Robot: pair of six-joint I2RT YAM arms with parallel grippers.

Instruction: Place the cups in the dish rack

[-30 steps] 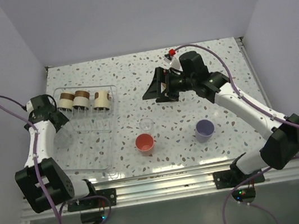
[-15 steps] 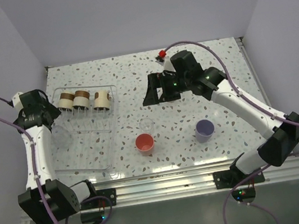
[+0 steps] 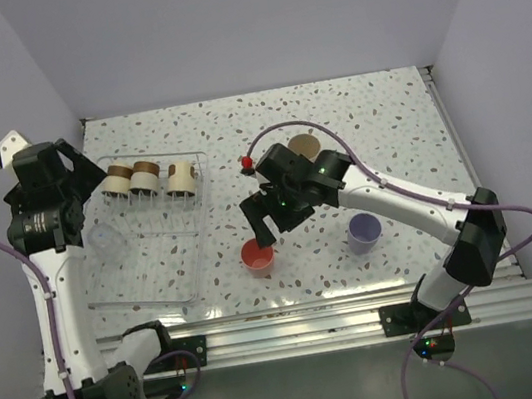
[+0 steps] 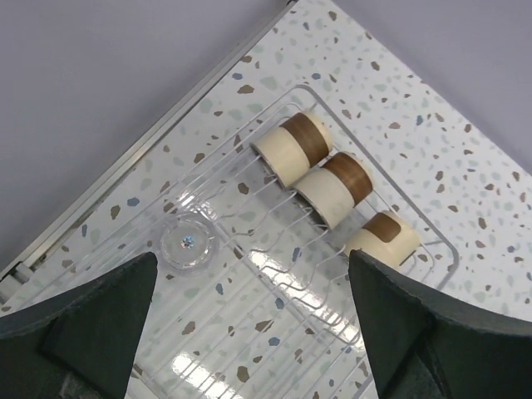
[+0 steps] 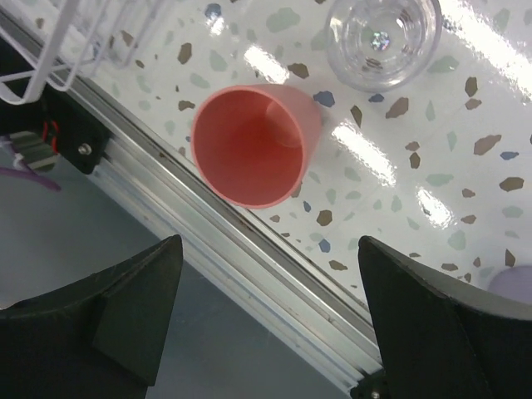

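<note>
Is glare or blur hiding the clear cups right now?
Right wrist: glare streaks beside the table's clear cup, its rim sharp. Left wrist: glare on the dish rack floor, racked clear cup faint. Top view: even light, that cup barely shows.

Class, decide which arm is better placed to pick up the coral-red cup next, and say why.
Right. The right gripper hovers open just above the coral-red cup, framed between its fingers in the wrist view. The left gripper, also open, is raised by the dish rack, well away from that cup.
</note>
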